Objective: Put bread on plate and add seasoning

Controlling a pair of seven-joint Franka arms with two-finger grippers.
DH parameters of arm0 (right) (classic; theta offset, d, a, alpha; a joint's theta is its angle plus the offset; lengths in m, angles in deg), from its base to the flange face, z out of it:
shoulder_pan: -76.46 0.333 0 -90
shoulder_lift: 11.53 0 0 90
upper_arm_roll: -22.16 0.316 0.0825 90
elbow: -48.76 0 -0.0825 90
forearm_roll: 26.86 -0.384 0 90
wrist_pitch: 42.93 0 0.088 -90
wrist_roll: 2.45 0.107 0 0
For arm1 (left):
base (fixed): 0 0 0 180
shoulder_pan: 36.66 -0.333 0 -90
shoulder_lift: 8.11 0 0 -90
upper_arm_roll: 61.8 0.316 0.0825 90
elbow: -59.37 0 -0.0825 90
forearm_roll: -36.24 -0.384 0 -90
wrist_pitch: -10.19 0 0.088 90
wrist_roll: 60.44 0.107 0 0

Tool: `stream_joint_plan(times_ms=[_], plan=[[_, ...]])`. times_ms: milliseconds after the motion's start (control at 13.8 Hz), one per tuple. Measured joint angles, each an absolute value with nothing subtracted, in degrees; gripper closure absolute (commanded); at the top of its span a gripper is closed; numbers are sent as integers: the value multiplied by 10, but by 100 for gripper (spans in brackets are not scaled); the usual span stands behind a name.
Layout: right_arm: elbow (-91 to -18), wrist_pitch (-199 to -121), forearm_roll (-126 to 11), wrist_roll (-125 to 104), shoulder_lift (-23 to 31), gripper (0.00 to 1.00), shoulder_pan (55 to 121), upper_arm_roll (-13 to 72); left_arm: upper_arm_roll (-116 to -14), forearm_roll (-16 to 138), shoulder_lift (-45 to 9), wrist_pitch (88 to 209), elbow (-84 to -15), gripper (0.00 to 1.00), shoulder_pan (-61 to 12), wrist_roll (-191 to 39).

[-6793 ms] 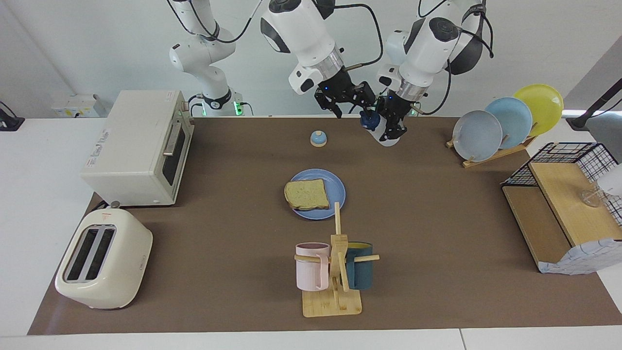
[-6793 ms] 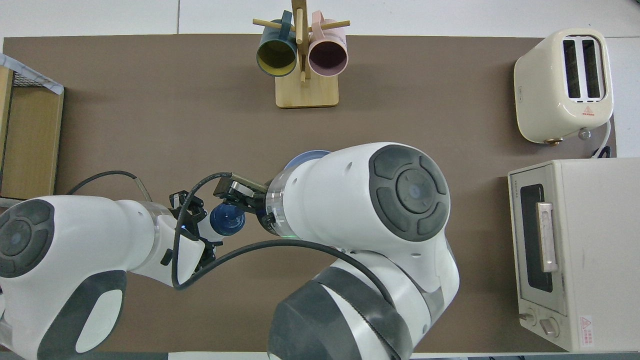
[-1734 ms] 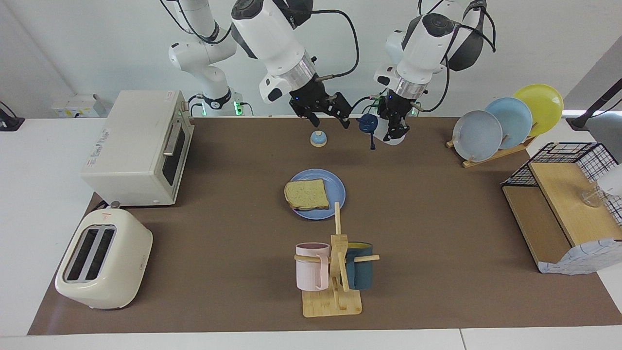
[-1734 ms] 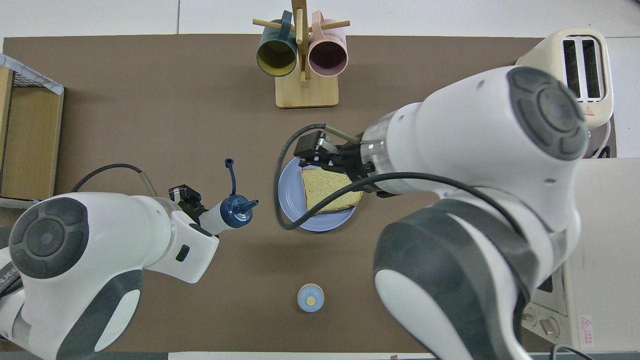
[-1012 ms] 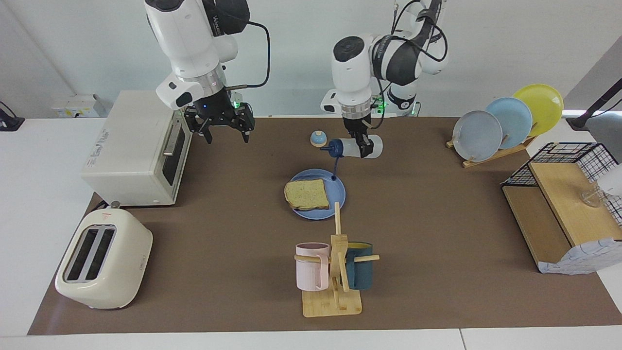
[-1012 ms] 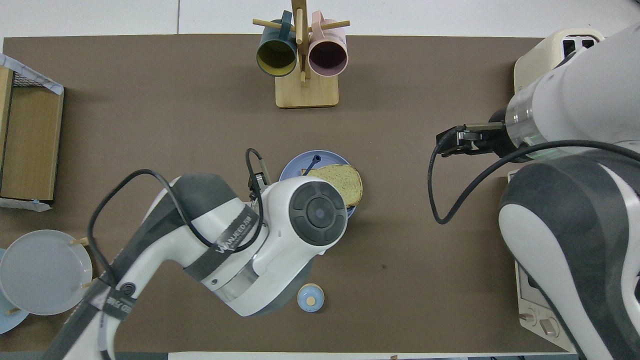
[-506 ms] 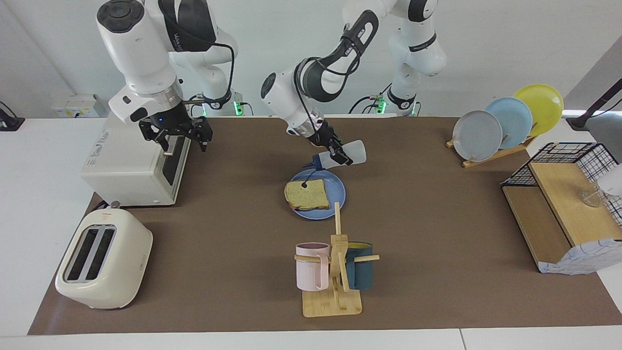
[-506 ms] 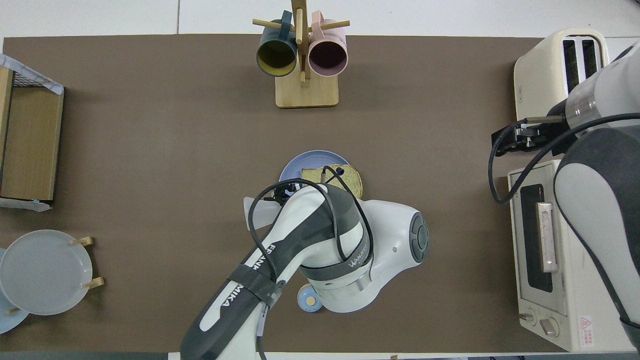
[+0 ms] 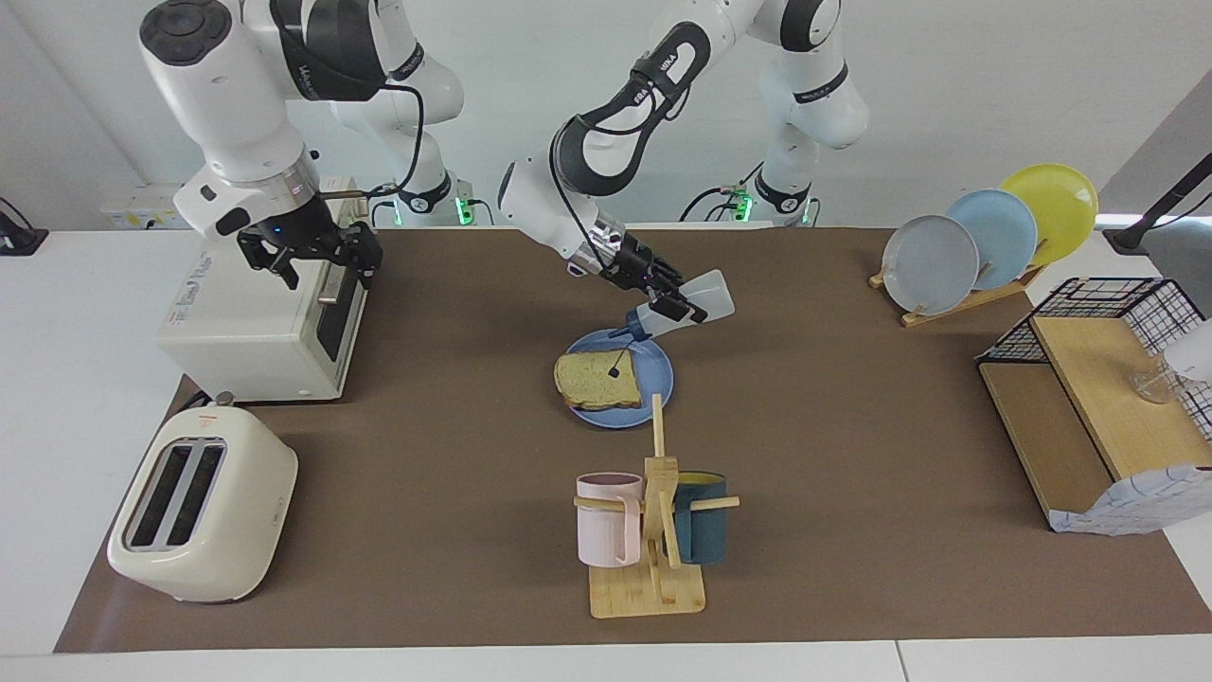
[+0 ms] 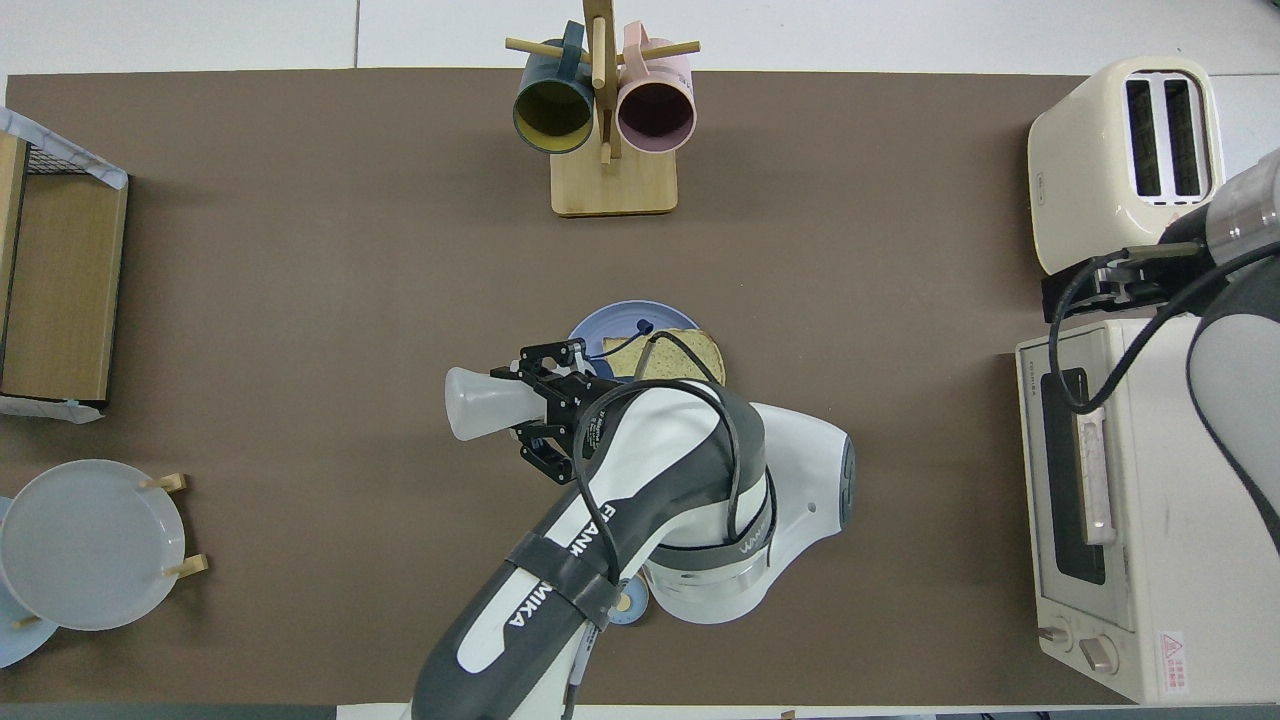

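Your left gripper [image 9: 670, 301] is clamped on the seasoning [image 9: 684, 304], holding it tipped cap-down over the plate [image 9: 660, 379]. The bread [image 9: 598, 377] already lies on that plate, mid-table, with the plate's bare blue rim showing from about one to five o'clock of the slice in the facing view. The open flip lid dangles on its tether over the slice; whether it touches the bread cannot be told.

The step in hand looks like the dispensing itself, with bread placement done. In the facing view the spout sits at roughly one o'clock of the slice, near its corner, so ease it toward seven o'clock until it is over the slice's middle. Then tilt a little more steeply and shake gently. Keep the grip firm on the bottle's body, since a soft plastic wall may slip or squeeze. Watch the hanging lid: if it drags across the toast, it could shift the slice off the plate.

Your right gripper [image 9: 311, 248] waits with its fingers apart over the toaster oven [image 9: 260, 294], clear of the work. Leave it there.
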State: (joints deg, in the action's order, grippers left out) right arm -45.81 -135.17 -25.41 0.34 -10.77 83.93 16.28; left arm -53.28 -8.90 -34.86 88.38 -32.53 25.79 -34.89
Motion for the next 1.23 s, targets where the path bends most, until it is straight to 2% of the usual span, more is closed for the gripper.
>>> stream_joint_plan(times_ms=[361, 939, 1228], plan=[[-461, -1350, -255, 4, -114, 0, 836, 163, -534, -194, -402, 854, -316, 100, 260, -340], [-462, -1332, -255, 5, -117, 0, 836, 164, -536, -227, -404, 821, -311, 100, 321, -305], [-463, -1317, -255, 6, -128, 0, 836, 163, -534, -225, -404, 823, -311, 100, 319, -276]])
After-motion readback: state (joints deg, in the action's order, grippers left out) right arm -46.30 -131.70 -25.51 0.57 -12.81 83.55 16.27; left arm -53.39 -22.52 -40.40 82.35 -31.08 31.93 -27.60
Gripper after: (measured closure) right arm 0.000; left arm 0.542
